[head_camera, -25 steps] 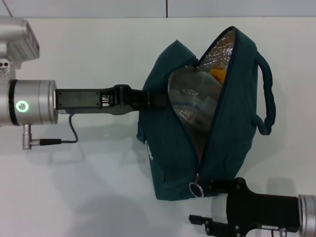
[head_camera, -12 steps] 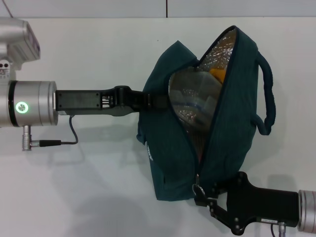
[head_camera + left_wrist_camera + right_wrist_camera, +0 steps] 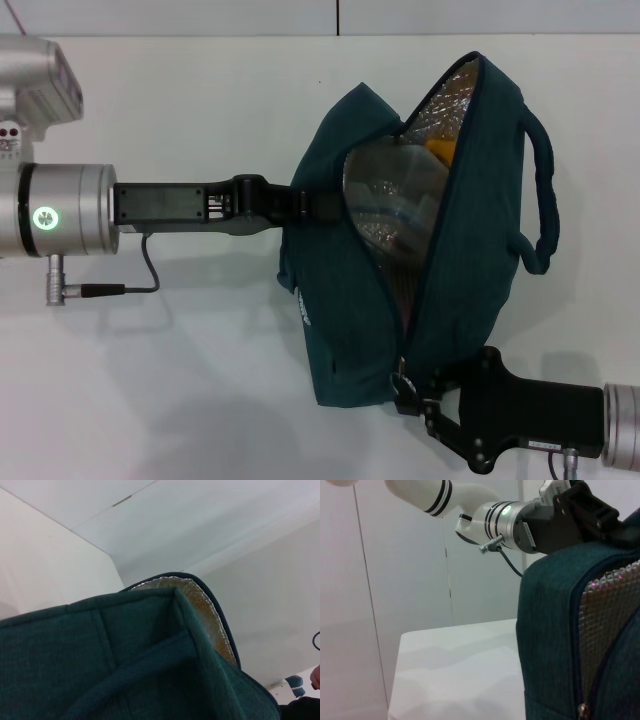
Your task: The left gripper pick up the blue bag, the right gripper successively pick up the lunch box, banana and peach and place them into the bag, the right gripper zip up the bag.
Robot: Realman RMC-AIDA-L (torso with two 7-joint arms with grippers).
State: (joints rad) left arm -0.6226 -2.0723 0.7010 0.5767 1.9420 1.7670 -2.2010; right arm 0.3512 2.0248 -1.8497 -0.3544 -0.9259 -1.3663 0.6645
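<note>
The blue bag (image 3: 350, 300) lies on the white table, its mouth open and its foil lining showing. Inside I see the clear lunch box (image 3: 395, 205) and a bit of the yellow banana (image 3: 441, 150). The peach is hidden. My left gripper (image 3: 303, 203) is shut on the bag's left side at the handle and holds the mouth open. My right gripper (image 3: 408, 390) is at the near end of the bag, shut on the ring zipper pull (image 3: 399, 384). In the right wrist view the bag (image 3: 550, 630) and the zipper pull (image 3: 582, 709) are close, with the left gripper (image 3: 592, 512) above. The left wrist view shows the bag's fabric (image 3: 100, 655) and some of its foil lining.
The white table (image 3: 180, 380) spreads to the left of the bag and below the left arm. The bag's second loop handle (image 3: 540, 190) sticks out to the right. A cable (image 3: 140, 270) hangs from the left wrist. A wall runs along the back.
My right gripper has moved up to the bag's near end, turned, and closed on the zipper pull. In the last half second almost nothing moved. The left arm holds still.
</note>
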